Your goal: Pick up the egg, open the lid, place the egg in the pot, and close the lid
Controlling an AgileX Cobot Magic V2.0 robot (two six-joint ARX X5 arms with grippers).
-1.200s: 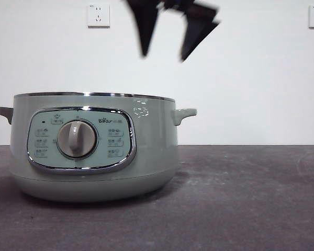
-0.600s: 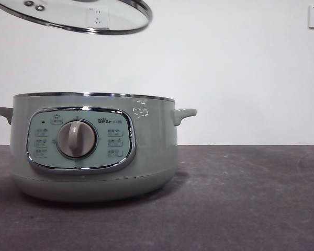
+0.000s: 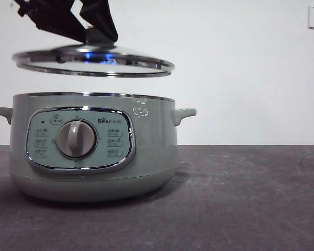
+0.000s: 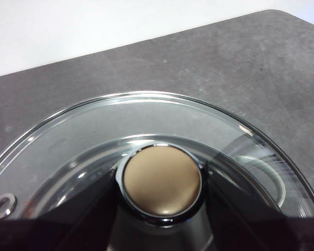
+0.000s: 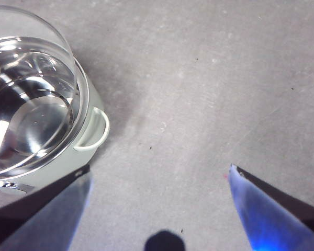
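Lid (image 3: 93,61) is airborne, held level just above the pot (image 3: 94,149) and roughly centred over it, with a clear gap between the lid's chrome rim and the pot rim. Left gripper (image 3: 92,32) comes in from the top left of the front view and is clamped on the lid's knob (image 4: 162,180); the left wrist view shows both black jaws pressed against either side of the knob, looking down through the glass. Pot sits on the dark grey table (image 3: 240,198), control panel and dial (image 3: 76,139) facing the front camera, side handle (image 3: 184,114) visible. Right gripper (image 5: 157,178) hangs above bare table beside the pot, jaws spread wide, nothing between them. Egg: not visible in any view, can't tell where it is.
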